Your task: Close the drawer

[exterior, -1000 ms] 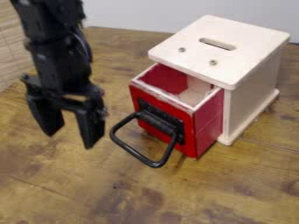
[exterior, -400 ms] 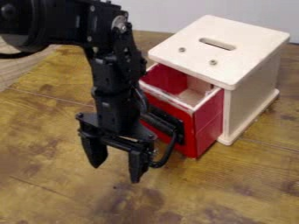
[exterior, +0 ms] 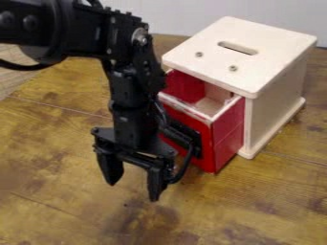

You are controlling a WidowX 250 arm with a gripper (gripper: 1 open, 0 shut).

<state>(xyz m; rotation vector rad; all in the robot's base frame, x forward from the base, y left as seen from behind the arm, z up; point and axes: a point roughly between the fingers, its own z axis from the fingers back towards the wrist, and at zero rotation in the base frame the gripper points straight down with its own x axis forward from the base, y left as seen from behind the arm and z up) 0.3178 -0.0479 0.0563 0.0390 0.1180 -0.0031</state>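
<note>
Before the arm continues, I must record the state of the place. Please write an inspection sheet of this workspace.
Surface: worn brown wooden tabletop with dark marks.
Job's things: red drawer pulled out from the cream wooden cabinet; its black loop handle partly hidden behind the arm.
Clutter: nothing seen.
Pincer: black pincer, two fingers apart, pointing down in front of the drawer.
Cables: black cable or hose along the arm, upper left.
Surroundings: pale wall behind.
</note>
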